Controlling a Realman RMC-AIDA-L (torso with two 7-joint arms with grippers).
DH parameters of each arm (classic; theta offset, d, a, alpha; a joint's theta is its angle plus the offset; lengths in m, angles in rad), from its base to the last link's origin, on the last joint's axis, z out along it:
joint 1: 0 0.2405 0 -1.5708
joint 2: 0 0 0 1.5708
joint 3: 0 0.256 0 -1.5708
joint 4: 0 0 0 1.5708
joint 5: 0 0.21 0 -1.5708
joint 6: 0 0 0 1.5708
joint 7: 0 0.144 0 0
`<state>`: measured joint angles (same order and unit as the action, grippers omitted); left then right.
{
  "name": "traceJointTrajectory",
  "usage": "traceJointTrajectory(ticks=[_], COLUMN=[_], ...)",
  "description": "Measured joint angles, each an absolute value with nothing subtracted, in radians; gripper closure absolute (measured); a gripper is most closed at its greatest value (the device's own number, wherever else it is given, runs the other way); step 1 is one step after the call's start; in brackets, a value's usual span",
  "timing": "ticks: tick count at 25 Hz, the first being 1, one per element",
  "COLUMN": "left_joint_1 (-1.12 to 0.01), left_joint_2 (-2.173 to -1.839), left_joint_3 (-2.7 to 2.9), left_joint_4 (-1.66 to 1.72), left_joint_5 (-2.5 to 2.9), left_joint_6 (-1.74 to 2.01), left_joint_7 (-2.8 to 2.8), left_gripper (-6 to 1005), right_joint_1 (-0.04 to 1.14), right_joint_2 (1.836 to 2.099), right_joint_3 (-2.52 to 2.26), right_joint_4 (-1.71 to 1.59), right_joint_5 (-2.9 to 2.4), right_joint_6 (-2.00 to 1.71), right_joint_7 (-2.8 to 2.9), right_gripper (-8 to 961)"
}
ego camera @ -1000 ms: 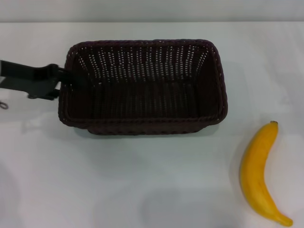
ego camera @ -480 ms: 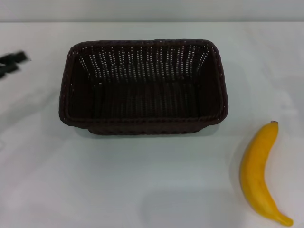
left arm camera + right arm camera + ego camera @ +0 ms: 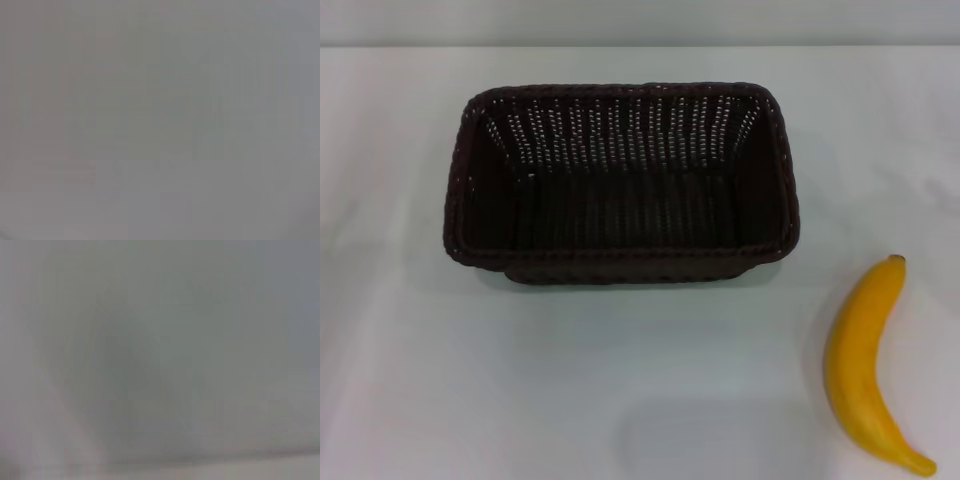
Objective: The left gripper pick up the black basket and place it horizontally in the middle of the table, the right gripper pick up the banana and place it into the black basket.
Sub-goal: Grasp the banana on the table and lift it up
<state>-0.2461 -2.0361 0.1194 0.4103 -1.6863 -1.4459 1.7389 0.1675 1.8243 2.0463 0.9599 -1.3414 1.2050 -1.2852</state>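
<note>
The black basket (image 3: 620, 255) stands lengthwise across the middle of the white table (image 3: 570, 380), upright and empty, its long side toward me. The yellow banana (image 3: 865, 365) lies on the table to the right of the basket, near the front right corner, stem tip pointing away from me, apart from the basket. Neither gripper shows in the head view. Both wrist views show only a plain grey surface, with no fingers and no object.
The table's far edge (image 3: 640, 46) runs along the top of the head view. Bare tabletop lies in front of the basket and to its left.
The left gripper, which was at the basket's left rim a second ago, has let go and drawn back off the left edge of the view. Basket and banana have not moved.
</note>
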Motion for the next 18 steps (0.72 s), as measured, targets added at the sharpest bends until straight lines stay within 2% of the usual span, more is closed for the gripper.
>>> traceJointTrajectory(ticks=[1,5,6,8,14,18], left_joint_1=[-0.240,-0.248,-0.258,-0.280,-0.326,-0.346], left_joint_2=[-2.073,-2.071,-2.070,-2.070,-2.070,-2.070], left_joint_3=[0.054,0.043,0.042,0.041,0.041,0.041], left_joint_4=[0.364,0.245,0.238,0.235,0.235,0.235], left_joint_5=[-1.783,-1.868,-1.872,-1.879,-1.899,-1.919], left_joint_6=[-1.453,-1.419,-1.392,-1.338,-1.269,-1.241], left_joint_7=[1.918,2.111,2.132,2.172,2.279,2.327], left_gripper=[306,306,306,307,307,307], right_joint_1=[0.140,0.083,0.078,0.074,0.091,0.174], right_joint_2=[1.849,1.979,1.996,2.005,2.003,2.004], right_joint_3=[2.055,2.125,2.131,2.104,1.853,1.688], right_joint_4=[1.087,1.535,1.613,1.705,1.967,2.031], right_joint_5=[-1.454,-1.918,-2.001,-2.083,-2.372,-2.497], right_joint_6=[1.193,1.241,1.282,1.325,1.400,1.503], right_joint_7=[-1.208,-0.889,-0.822,-0.727,-0.354,-0.088], right_gripper=[99,100,100,100,103,106])
